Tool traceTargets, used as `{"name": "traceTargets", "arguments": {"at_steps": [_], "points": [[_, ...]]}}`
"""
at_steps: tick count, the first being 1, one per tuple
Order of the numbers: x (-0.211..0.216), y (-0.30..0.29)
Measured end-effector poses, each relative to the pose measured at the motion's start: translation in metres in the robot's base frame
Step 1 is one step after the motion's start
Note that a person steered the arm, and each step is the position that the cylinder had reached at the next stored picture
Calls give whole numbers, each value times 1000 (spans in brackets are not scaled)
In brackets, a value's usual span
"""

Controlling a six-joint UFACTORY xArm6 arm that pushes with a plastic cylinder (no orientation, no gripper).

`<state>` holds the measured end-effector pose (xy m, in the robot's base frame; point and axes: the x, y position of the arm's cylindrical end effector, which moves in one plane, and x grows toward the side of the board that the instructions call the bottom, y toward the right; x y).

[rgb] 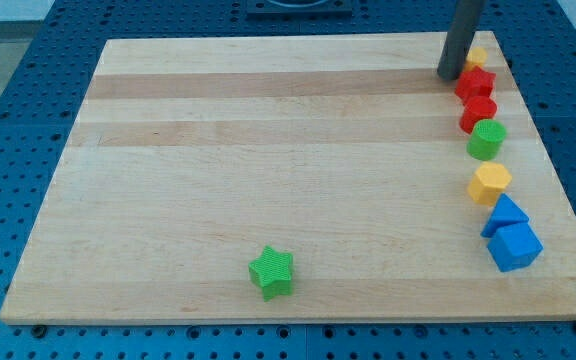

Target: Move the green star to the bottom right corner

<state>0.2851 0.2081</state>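
Note:
The green star (pixel 271 272) lies near the view's bottom edge of the wooden board (pixel 268 150), a little left of the middle. My tip (pixel 450 76) stands at the view's top right, far from the star, just left of a yellow block (pixel 477 56) and a red block (pixel 475 83). The rod rises out of the view's top.
A column of blocks runs down the view's right side: yellow block, red block, a second red block (pixel 478 113), a green cylinder (pixel 486 140), a yellow hexagon (pixel 489 184), a blue triangle (pixel 505 213) and a blue cube (pixel 515 246). A blue pegboard surrounds the board.

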Motion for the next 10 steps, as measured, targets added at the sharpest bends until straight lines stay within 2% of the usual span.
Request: {"name": "traceTargets", "arguments": {"at_steps": [2, 4, 5, 7, 8, 10], "points": [[0, -3], [4, -74], [26, -100], [184, -132], [228, -146], [229, -220]]}}
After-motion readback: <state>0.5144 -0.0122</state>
